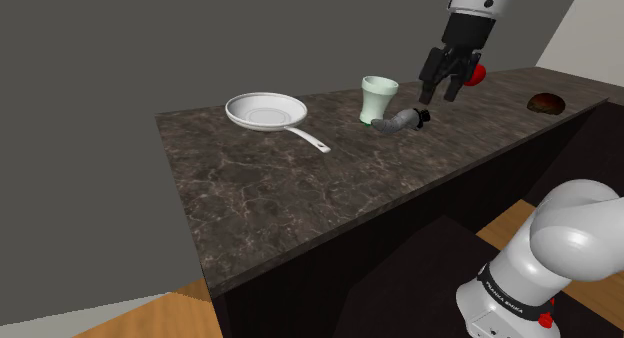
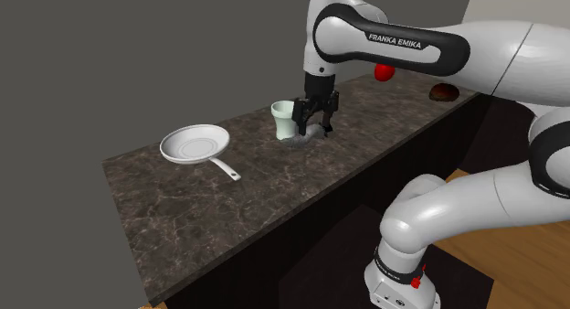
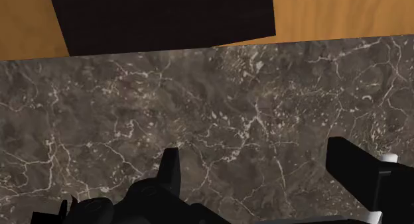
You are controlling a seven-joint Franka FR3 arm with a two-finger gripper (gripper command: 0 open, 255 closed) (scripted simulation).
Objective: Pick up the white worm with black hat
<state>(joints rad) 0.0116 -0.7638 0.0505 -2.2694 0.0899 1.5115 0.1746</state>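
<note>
Black two-finger gripper (image 1: 441,95), fingers spread wide and empty, poised over grey curved worm with black hat (image 1: 397,121); probably light, soft; best pinched mid-body.

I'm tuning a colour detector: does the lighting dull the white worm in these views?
Shoulder view: dim; the worm reads grey beside the pale cup, while the pan looks bright white. Second exterior view: same dimness, the gripper hanging above the worm. Wrist view: the counter is evenly lit, no glare.
</note>
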